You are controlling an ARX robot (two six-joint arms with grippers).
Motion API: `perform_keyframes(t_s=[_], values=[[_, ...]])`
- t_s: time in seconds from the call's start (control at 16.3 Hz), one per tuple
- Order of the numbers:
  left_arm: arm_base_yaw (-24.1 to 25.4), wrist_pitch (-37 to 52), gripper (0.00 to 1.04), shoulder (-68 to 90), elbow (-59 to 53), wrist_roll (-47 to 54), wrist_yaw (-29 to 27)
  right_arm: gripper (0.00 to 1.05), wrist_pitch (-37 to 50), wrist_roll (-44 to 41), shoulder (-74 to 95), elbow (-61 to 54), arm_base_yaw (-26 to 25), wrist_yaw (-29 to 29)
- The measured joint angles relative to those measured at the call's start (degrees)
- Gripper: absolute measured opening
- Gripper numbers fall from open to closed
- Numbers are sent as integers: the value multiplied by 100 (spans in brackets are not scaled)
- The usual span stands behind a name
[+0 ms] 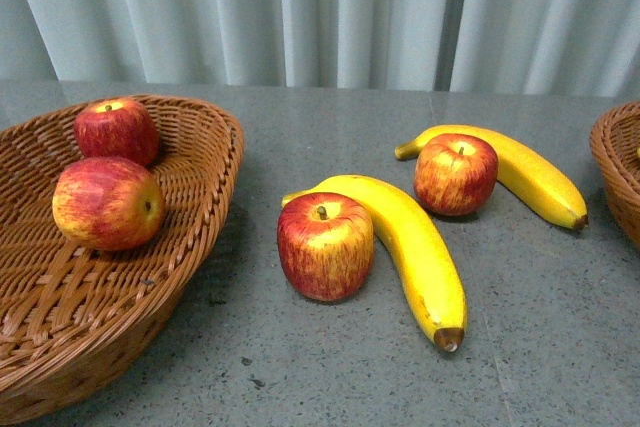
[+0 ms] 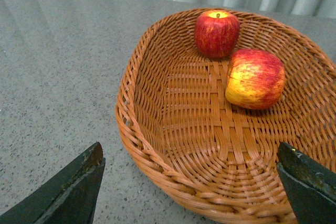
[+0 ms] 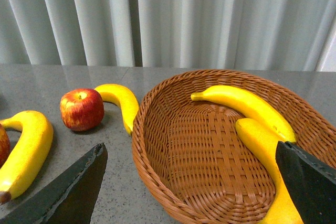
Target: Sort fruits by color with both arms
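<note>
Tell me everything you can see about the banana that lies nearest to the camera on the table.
The banana is long, strongly curved, bright yellow and smooth, with a brown tip that points toward the camera. It lies flat on the grey speckled table. Its other end passes behind a red apple, which stands inside the curve and seems to touch it. Nothing holds the banana.

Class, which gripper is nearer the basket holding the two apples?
Left. The left gripper hangs open over the near rim of the apple basket. The right gripper is open over the banana basket, at the table's other side.
</note>
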Motion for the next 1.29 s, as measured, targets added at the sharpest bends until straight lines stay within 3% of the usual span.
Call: perform_keyframes(t_s=[0.06, 0.12, 0.25, 0.49, 0.61, 0.92, 1.11, 1.23, 1.29], values=[[-109, 168, 98, 240, 90, -81, -481, 98, 4, 4, 0, 0, 0, 0], [131, 516, 98, 444, 181, -85, -667, 98, -7, 4, 0, 0, 0, 7], [828, 1679, 98, 1410, 662, 83, 46, 98, 2, 2, 0, 0, 0, 2], [1329, 3008, 98, 3276, 1412, 448, 1014, 98, 0, 2, 0, 0, 0, 2], [914, 3252, 98, 4671, 2455, 804, 1488, 98, 0, 2, 0, 0, 0, 2], [-146, 2664, 98, 6712, 4245, 1349, 2033, 98, 0, 2, 0, 0, 0, 2], [-741, 2243, 98, 7611, 4826, 1482, 2321, 98, 0, 2, 0, 0, 0, 2], [-1714, 1687, 98, 8470, 5042, 1821, 2605, 98, 0, 4, 0, 0, 0, 2], [-1797, 1530, 98, 8789, 5042, 2048, 2632, 98, 0, 2, 0, 0, 0, 2]])
